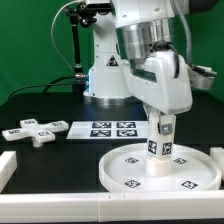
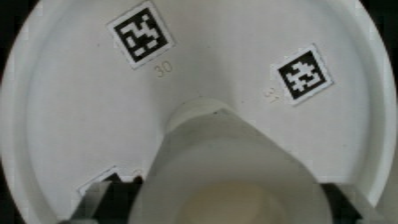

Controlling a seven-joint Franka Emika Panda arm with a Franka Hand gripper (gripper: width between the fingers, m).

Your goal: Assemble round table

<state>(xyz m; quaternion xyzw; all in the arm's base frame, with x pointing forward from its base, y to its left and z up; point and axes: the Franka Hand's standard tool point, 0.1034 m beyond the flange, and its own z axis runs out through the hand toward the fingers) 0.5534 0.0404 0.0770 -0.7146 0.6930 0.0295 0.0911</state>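
Observation:
The round white disc [image 1: 122, 172] with square tags lies flat at the front of the black table, toward the exterior view's right. The short tagged cylinder leg [image 1: 160, 156] stands upright at its middle. My gripper [image 1: 161, 126] comes straight down over the leg and is shut on its upper part. In the wrist view the leg [image 2: 222, 150] fills the space between my jaws, and the disc [image 2: 71, 90] with two tags spreads behind it. The cross-shaped base piece [image 1: 34, 131] lies apart on the table at the exterior view's left.
The marker board [image 1: 112, 128] lies flat between the base piece and the disc. A white rail [image 1: 6, 166] borders the front corner at the exterior view's left. The robot's base [image 1: 105, 72] and a cabled stand [image 1: 76, 45] are at the back.

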